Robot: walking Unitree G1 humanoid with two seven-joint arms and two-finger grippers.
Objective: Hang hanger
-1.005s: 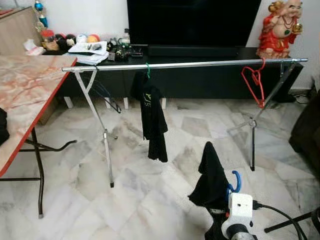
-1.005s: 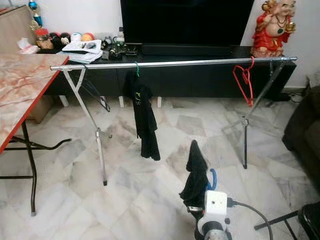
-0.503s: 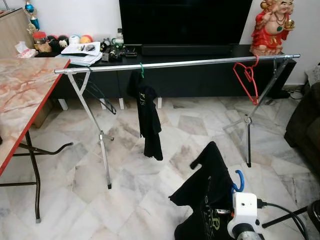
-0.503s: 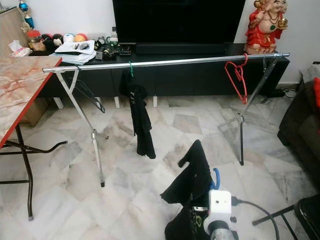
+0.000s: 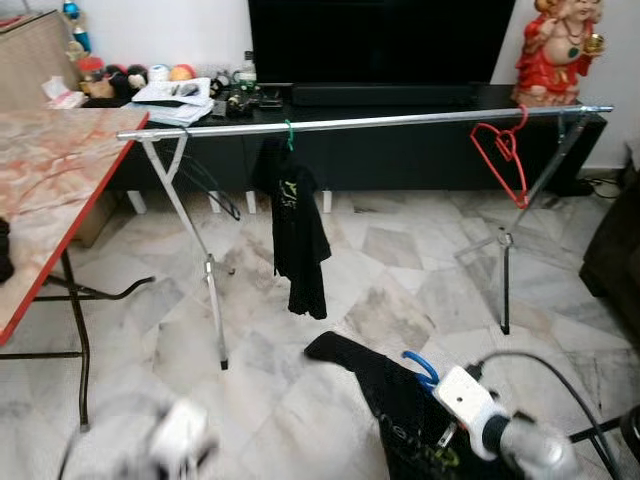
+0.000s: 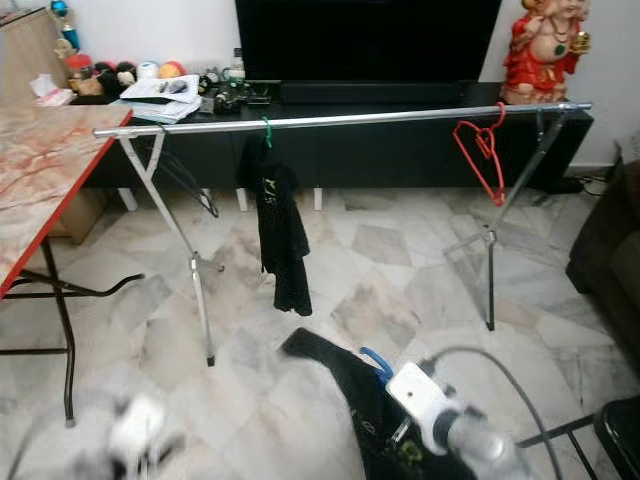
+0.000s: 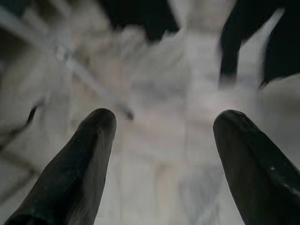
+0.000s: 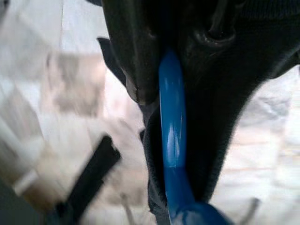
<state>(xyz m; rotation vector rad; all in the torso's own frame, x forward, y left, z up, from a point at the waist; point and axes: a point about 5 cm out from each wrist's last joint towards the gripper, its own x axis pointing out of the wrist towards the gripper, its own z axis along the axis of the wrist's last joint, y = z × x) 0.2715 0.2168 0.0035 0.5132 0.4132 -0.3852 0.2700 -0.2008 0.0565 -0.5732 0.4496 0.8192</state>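
My right gripper (image 8: 165,77) is shut on the neck of a blue hanger (image 8: 172,140) that carries a black garment (image 5: 395,410). The blue hook (image 5: 421,368) pokes up low in front of me, by my right wrist's white camera box (image 5: 462,393). Ahead stands the silver rail (image 5: 360,122), well above and beyond the held hanger. On it hang a green hanger (image 5: 290,133) with a black shirt (image 5: 298,230) and a bare red hanger (image 5: 503,160). My left gripper (image 7: 164,122) is open over blurred floor; its arm (image 5: 180,440) shows blurred at the lower left.
A marble-topped table with a red edge (image 5: 60,170) stands on the left. A black TV console (image 5: 400,100) with a red statue (image 5: 560,50) lies behind the rail. A dark sofa (image 5: 620,250) is at the right. A thin black hanger (image 5: 212,190) hangs at the rail's left end.
My right arm has tilted down and leftward, and the garment now drapes lower toward the floor. My left arm has come into view at the lower left, blurred. The camera shifted slightly.
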